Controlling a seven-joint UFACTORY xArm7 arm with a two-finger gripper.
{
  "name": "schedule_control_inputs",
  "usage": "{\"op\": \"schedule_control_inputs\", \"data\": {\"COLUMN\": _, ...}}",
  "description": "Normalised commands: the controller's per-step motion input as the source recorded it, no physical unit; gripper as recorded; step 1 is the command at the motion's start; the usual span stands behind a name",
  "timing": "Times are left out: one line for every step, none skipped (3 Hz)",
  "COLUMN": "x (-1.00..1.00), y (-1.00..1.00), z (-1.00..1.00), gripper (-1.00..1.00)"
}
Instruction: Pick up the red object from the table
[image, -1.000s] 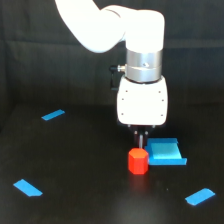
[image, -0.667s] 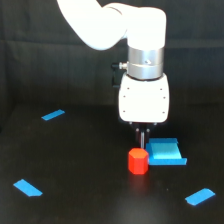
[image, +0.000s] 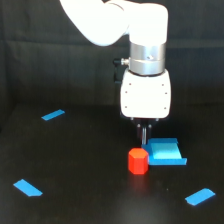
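- I see the red object (image: 137, 161) standing on the table (image: 80, 170), low in the exterior view and a little toward 5 o'clock from the centre of the picture.
- Just beside it, at its 3 o'clock, lies a flat blue patch (image: 166, 152); the two look to be touching or nearly so, and I cannot tell which.
- My gripper (image: 144, 134) hangs below the white wrist housing (image: 145, 97), directly at the red object's 12 o'clock and close above its top.
- From here the fingers read as one thin dark stem with barely any gap showing. I cannot tell how wide the jaws stand, and I see nothing held in them.
- The red object sits on the surface, not lifted.
- Three blue tape strips lie well apart from it: one (image: 53, 115) at its 10 o'clock, one (image: 27, 188) at its 8 o'clock near the exterior view's left edge, and one (image: 200, 196) at its 4 o'clock.
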Motion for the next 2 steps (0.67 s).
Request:
{"op": "schedule_control_inputs", "data": {"x": 0.06, "y": 0.13, "z": 0.11, "gripper": 0.63}}
{"op": "schedule_control_inputs", "data": {"x": 0.07, "y": 0.28, "z": -0.03, "gripper": 0.89}}
